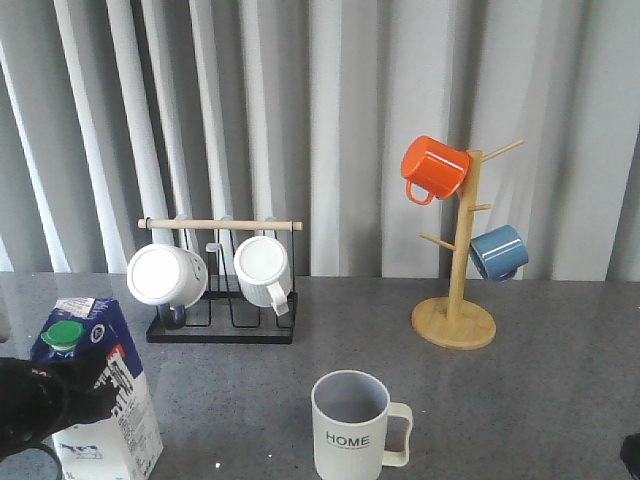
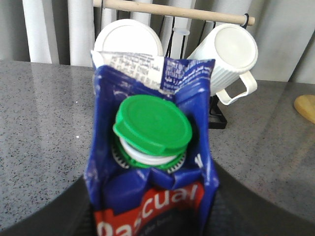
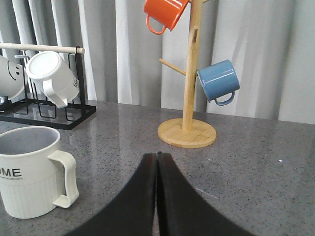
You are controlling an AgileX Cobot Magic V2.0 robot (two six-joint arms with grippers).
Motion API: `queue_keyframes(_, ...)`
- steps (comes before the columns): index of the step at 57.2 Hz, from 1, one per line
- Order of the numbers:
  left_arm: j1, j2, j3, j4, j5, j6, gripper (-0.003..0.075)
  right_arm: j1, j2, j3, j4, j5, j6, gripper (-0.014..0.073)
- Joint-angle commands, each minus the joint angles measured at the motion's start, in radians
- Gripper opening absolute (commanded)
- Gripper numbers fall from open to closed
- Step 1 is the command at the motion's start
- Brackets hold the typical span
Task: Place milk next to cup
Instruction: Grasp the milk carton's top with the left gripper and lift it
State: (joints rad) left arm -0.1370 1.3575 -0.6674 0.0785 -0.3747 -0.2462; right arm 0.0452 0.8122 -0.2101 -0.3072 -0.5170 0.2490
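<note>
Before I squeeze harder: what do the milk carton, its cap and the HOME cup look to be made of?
The carton looks like coated paperboard: printed blue, glossy, with creased folds at the gable. Its cap looks like smooth green plastic over a white collar. The cup is matte, pale and smooth-sided; ceramic or plastic, the look leaves that open. The left gripper appears closed on the carton.

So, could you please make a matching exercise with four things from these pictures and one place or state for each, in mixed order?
Things:
1. milk carton
2. HOME mug
3. orange mug
4. right gripper

Places or states:
a. hanging high on the wooden mug tree
b. fingers closed, holding nothing
c. standing upright on the table, empty
d. at the table's front left, with the left gripper around it

Pairs: 1-d, 2-c, 3-a, 4-b
</note>
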Motion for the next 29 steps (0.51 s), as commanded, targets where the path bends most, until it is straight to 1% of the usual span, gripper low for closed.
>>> queue_keyframes(1,-0.006,-0.021,-0.031,-0.005,-0.075,-0.011,0.0137,-0.004,-0.007,-0.033,0.003,-0.071,-0.007,-0.0006)
queue_keyframes(8,-0.006,-0.021,-0.031,-0.005,-0.075,-0.011,0.0118,-0.004,-0.007,-0.033,0.003,-0.071,-0.007,-0.0006)
queue_keyframes(29,-0.001,-0.021,-0.031,-0.005,-0.077,-0.009,0.0119,-0.004,-0.007,-0.033,0.003,-0.071,-0.007,-0.0006)
